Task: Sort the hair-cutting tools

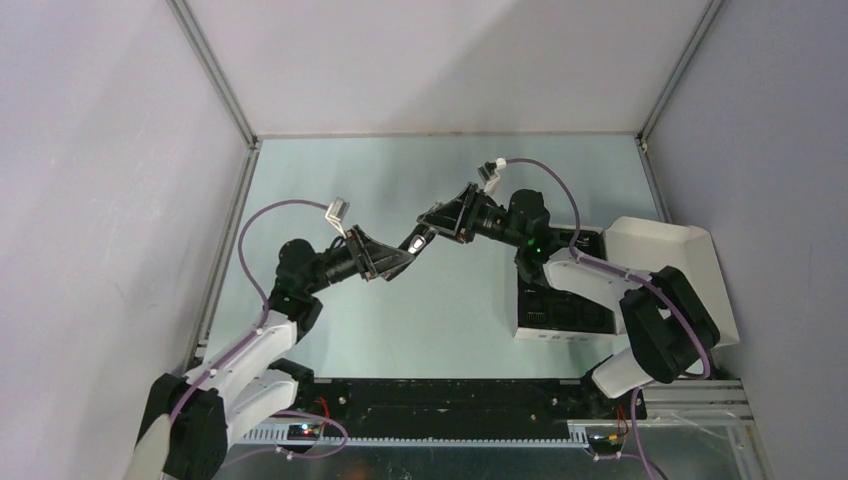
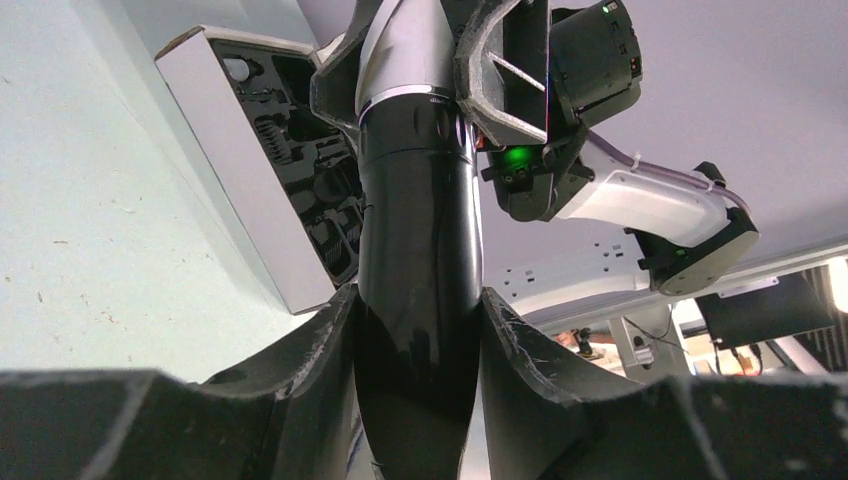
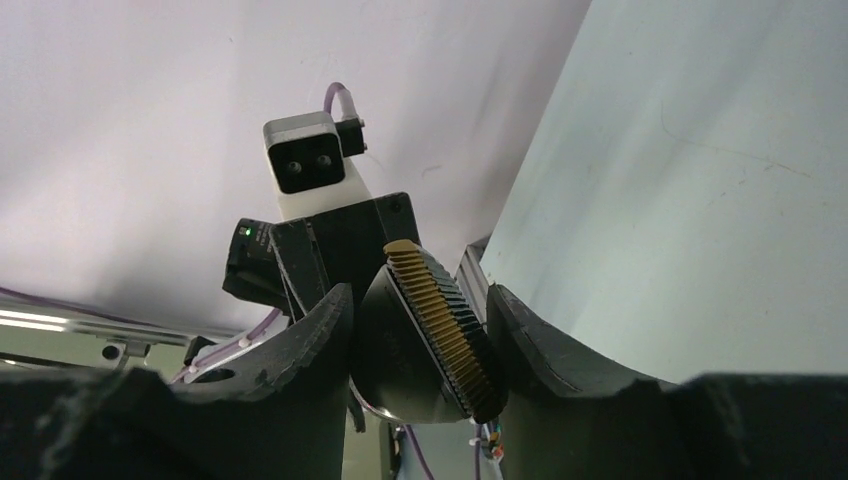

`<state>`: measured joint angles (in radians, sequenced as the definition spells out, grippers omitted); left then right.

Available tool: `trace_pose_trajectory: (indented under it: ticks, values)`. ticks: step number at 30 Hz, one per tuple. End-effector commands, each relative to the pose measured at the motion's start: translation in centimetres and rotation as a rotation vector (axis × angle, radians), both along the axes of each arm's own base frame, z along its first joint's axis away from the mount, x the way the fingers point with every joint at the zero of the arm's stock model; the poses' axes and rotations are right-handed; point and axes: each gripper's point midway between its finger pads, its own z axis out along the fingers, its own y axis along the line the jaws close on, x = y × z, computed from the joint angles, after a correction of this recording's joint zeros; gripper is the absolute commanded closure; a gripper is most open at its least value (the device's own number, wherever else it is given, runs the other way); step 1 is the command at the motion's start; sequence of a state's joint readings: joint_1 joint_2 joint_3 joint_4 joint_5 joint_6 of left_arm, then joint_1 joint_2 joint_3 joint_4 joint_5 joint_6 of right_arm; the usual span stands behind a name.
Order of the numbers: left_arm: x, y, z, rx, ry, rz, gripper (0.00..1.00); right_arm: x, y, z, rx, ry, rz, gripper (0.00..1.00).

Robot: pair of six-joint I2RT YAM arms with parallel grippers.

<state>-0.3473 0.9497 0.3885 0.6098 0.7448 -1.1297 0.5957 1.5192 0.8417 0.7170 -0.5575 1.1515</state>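
Hanging in mid-air over the table (image 1: 430,335), the clipper (image 1: 420,241) bridges our two grippers. Our left gripper (image 1: 393,258) is clamped on its black body, and our right gripper (image 1: 442,225) is closed on its toothed end. We judge this a handover, with the box (image 1: 545,333) lying near the right arm. Next, one gripper must release cleanly while the other keeps a firm hold.
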Motion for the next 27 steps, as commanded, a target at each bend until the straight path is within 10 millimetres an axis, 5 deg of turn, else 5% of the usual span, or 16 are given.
trace_pose_trajectory:
  ticks: [1,4,9,17,22,27]
  values:
    - [0.9,0.4,0.5,0.044,-0.051,0.057,0.63,0.3,-2.3,2.6,-0.003,-0.106,-0.043,1.0]
    - [1.7,1.0,0.6,0.111,-0.086,0.109,0.4,0.5,-4.0,1.9,-0.035,-0.079,-0.078,1.0]
    - [3.1,3.7,-0.8,0.31,-0.09,0.272,0.2,1.3,-8.8,1.2,-0.123,-0.073,-0.217,1.0]
    - [4.5,11.7,-0.7,0.633,-0.121,0.629,0.06,1.5,-20.1,-2.2,-0.329,0.043,-0.554,1.0]
    - [4.4,17.6,0.5,0.769,-0.155,0.886,0.01,-0.4,-27.9,-5.4,-0.467,0.173,-0.787,1.0]
    - [4.0,22.2,0.8,0.888,-0.162,1.079,0.0,-2.1,-31.8,-8.1,-0.575,0.268,-0.907,1.0]
